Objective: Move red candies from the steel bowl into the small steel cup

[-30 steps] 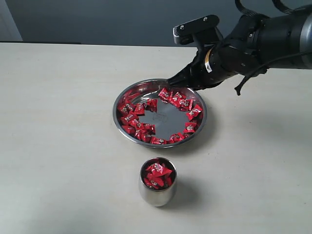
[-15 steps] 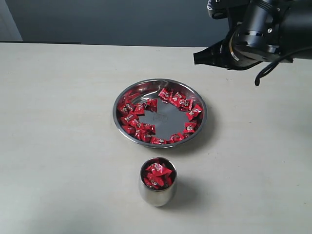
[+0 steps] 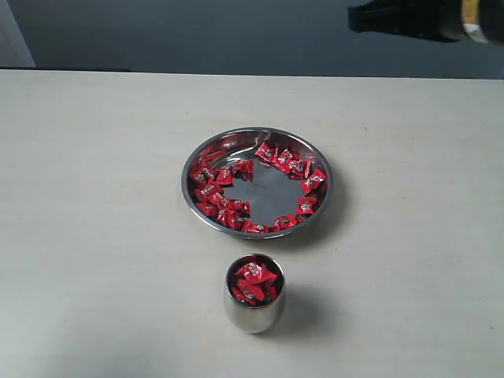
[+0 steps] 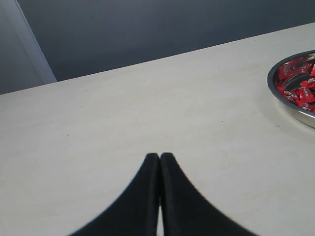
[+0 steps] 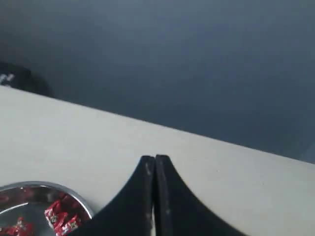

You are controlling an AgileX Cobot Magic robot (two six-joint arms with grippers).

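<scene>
The steel bowl (image 3: 257,183) sits mid-table with many red candies (image 3: 216,195) ringed round its rim and a bare patch in the middle. In front of it stands the small steel cup (image 3: 253,293), heaped with red candies (image 3: 253,281). My right gripper (image 3: 354,18) is raised at the top right edge of the exterior view, well above and behind the bowl; its wrist view shows the jaws (image 5: 155,158) shut with nothing between them and the bowl (image 5: 74,196) at the edge. My left gripper (image 4: 160,156) is shut and empty over bare table, the bowl (image 4: 290,103) off to one side.
The pale table top (image 3: 94,197) stretches wide on both sides of the bowl and cup. A dark grey wall (image 3: 197,31) runs behind the table's far edge.
My right arm has lifted from the bowl's far rim and drawn back up to the top right, nearly out of the exterior view. Bowl, cup and candies have not moved.
</scene>
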